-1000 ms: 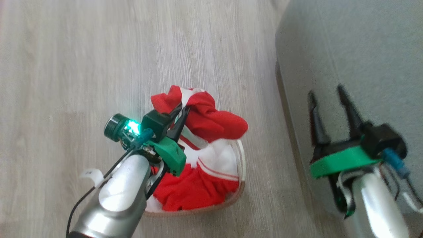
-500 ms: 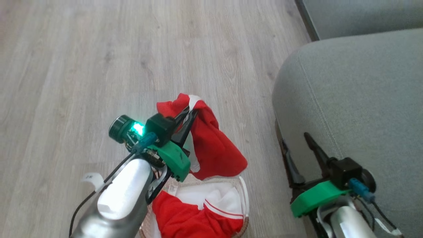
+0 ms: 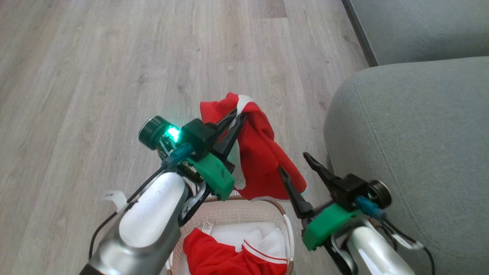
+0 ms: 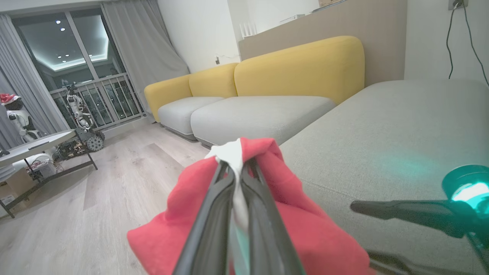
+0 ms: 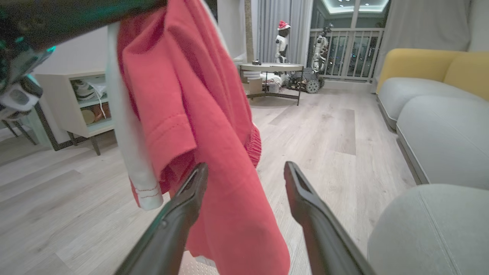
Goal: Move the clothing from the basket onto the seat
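Note:
My left gripper [image 3: 238, 114] is shut on a red garment with a white panel, part of the clothing [image 3: 263, 160], which hangs free above the basket [image 3: 237, 212]. In the left wrist view the fingers [image 4: 214, 214] pinch a white fold of that clothing [image 4: 172, 229]. More red and white clothing [image 3: 214, 256] lies inside the basket. My right gripper [image 3: 293, 163] stands open beside the hanging cloth, nothing between its fingers. The right wrist view has the clothing [image 5: 198, 95] just left of the right gripper [image 5: 246, 168]. The grey-green seat [image 3: 412, 133] lies to the right.
Pale wooden floor [image 3: 114, 68] stretches left and ahead. A second sofa cushion [image 3: 420, 26] sits at the far right. Across the room stand a yellow-backed sofa [image 4: 298, 68], a low table [image 5: 271, 68] with small robots by the window, and a shelf unit [image 5: 72, 103].
The head camera has shifted. My left gripper has lifted the red garment clear of the basket. My right gripper has swung left, away from the seat and close to the hanging cloth.

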Controlling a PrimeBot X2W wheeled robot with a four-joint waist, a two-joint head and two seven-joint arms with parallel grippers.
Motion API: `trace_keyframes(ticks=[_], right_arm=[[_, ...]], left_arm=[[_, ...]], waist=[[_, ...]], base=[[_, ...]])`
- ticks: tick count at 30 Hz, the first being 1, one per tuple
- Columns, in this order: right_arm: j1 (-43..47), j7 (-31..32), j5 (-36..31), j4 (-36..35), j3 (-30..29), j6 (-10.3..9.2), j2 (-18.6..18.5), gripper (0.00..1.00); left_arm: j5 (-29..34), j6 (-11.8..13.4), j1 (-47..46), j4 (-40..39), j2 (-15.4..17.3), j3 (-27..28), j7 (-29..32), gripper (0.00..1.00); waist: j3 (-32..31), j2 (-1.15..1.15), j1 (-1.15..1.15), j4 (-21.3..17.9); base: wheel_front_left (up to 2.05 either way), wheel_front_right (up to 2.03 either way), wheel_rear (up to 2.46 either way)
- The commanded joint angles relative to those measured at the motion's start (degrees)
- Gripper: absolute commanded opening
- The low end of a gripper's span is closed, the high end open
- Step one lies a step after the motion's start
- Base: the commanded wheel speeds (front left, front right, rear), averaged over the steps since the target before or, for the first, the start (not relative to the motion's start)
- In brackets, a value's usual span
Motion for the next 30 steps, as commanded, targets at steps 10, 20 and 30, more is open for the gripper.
trace_keyframes(ticks=[10, 20, 30], right_arm=[[-10.94, -0.38, 3.24, 6.0, 8.8, -0.01, -0.07, 1.0], [-12.68, -0.38, 5.51, 7.66, 9.12, -0.01, -0.07, 0.0], [-11.26, -0.38, 4.26, 6.7, 5.38, -0.01, -0.07, 0.0]], left_arm=[[-1.15, 0.11, -3.6, -3.75, -0.27, 0.72, -0.07, 0.0], [-3.28, 1.65, -0.51, -1.78, 0.14, 1.7, -0.9, 0.0], [-5.02, 3.68, 3.22, 1.51, 0.06, 3.02, -3.48, 1.0]], waist=[[-0.3, -0.01, 0.01, 1.39], [0.17, -0.01, 0.01, 1.66], [0.66, -0.01, 0.01, -0.61]], base=[[0.0, 0.0, 0.0], [0.0, 0.0, 0.0], [0.0, 0.0, 0.0]])
